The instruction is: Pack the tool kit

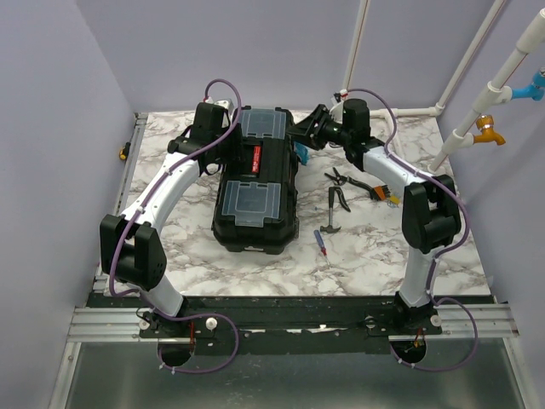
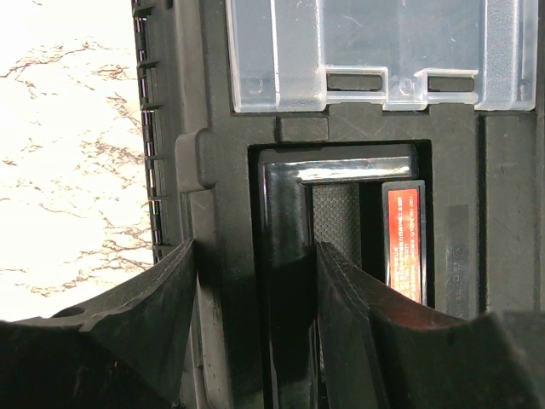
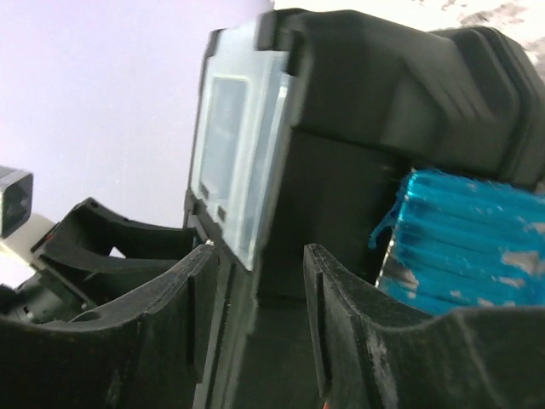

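Note:
The black toolbox (image 1: 255,183) lies closed on the table, with two grey translucent lid compartments (image 1: 248,201) and a red handle label (image 1: 255,157). My left gripper (image 1: 228,160) pinches the lid's left rim (image 2: 223,256): one finger (image 2: 153,315) is outside the side wall and the other (image 2: 366,315) is in the handle recess. My right gripper (image 1: 300,135) is at the far right corner. Its fingers (image 3: 349,315) straddle the lid edge (image 3: 255,170) with a gap, beside a teal cloth (image 3: 460,247). Pliers (image 1: 341,179), a hammer (image 1: 333,213) and a screwdriver (image 1: 322,247) lie to the right.
A small orange-and-black tool (image 1: 381,192) lies beside the right arm. White pipes (image 1: 477,102) stand at the back right. Purple walls close in the left and back sides. A metal rail (image 1: 281,319) runs along the near edge.

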Action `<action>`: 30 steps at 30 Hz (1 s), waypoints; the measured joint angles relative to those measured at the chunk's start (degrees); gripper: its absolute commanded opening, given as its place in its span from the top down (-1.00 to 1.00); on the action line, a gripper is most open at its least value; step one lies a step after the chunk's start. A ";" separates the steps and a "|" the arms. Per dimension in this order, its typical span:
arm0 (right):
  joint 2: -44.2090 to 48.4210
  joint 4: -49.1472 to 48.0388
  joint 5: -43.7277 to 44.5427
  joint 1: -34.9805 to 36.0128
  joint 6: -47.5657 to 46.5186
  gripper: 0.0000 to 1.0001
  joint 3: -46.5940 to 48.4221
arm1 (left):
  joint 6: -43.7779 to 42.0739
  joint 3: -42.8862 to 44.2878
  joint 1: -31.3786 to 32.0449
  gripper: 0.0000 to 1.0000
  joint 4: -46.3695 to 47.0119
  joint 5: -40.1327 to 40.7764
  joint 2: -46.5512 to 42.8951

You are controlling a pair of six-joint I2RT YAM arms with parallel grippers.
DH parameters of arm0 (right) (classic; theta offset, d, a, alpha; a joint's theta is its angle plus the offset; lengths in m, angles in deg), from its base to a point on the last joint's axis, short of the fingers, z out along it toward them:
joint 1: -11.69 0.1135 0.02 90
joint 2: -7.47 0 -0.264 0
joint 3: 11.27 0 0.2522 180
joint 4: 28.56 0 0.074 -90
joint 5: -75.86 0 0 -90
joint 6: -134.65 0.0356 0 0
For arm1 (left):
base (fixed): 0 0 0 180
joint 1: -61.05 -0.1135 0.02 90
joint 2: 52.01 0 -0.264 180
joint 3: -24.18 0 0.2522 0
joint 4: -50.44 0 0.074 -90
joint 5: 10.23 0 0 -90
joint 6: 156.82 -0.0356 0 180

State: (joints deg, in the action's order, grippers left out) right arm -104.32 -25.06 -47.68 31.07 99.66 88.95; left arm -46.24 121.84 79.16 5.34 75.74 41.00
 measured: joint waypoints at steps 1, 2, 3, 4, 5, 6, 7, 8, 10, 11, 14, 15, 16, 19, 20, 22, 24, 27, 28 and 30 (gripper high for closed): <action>-0.02 0.02 0.22 -0.11 0.24 0.20 -0.61 | 0.00 0.00 0.00 0.38 0.00 -0.02 0.00; -0.02 0.07 0.90 -0.26 0.39 0.24 -1.31 | 0.00 0.00 0.00 0.38 0.00 -0.02 0.00; -0.02 0.09 1.77 -0.33 0.48 0.28 -2.03 | 0.00 0.00 0.00 0.38 0.00 -0.02 0.00; -0.02 -0.11 2.75 -0.37 0.90 0.33 -2.84 | 0.00 0.00 0.00 0.38 0.00 -0.02 0.00; 0.09 -0.76 3.21 -0.48 1.25 0.35 -3.30 | 0.00 0.00 0.00 0.38 0.00 0.00 0.00; 0.35 -1.05 3.85 -0.72 1.20 0.37 -3.48 | 0.00 0.00 0.00 0.38 0.00 -0.02 0.00; 0.66 -1.07 4.50 -0.87 1.07 0.41 -3.74 | 0.00 0.00 0.00 0.38 0.00 -0.02 0.00; 0.81 -1.03 5.11 -1.11 0.92 0.45 -4.07 | 0.00 0.00 0.00 0.38 0.00 -0.02 0.00; 0.81 -0.72 5.75 -1.46 0.85 0.46 -4.87 | 0.00 0.00 0.00 0.38 0.00 -0.02 0.00; 0.81 -0.37 5.95 -1.68 0.81 0.46 -5.46 | 0.00 0.00 0.00 0.38 0.00 -0.02 0.00; 0.81 0.63 6.88 -2.38 0.33 0.47 -6.40 | 0.00 0.00 0.00 0.38 0.00 -0.02 0.00; 0.81 1.01 7.23 -2.64 -0.04 0.48 -6.43 | 0.00 0.00 0.00 0.38 0.00 -0.02 0.00; 0.83 1.31 7.74 -2.91 -0.57 0.49 -6.43 | 0.00 0.00 0.00 0.38 0.00 -0.02 0.00; 1.25 4.20 10.27 -3.43 -2.78 0.72 -6.14 | -0.02 0.00 0.00 0.31 0.00 -0.04 0.00; 1.33 6.23 11.67 -3.61 -4.02 0.97 -5.57 | -0.02 0.00 -0.02 0.20 0.00 -0.07 0.00; 1.33 10.27 14.10 -3.65 -6.40 0.99 -3.85 | 0.00 0.00 -0.11 0.02 0.04 -0.20 0.00; 1.27 15.06 16.52 -3.72 -8.76 0.99 -1.27 | 0.02 -0.04 -0.26 -0.07 0.17 -0.57 0.00; 0.13 22.23 20.13 -3.58 -12.90 0.99 5.07 | 0.15 -0.26 -0.37 -0.18 0.42 -0.74 0.00; -0.72 22.99 20.65 -3.41 -13.55 0.99 6.10 | 0.24 -0.33 -0.46 -0.23 0.48 -0.90 -0.02; -2.62 26.12 22.71 -2.80 -15.61 0.99 9.44 | 0.33 -0.33 -0.68 -0.34 0.63 -1.36 -0.02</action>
State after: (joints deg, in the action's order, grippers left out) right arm -106.94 1.06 -24.97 28.27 84.05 98.39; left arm -45.91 121.51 78.48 5.98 74.38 40.98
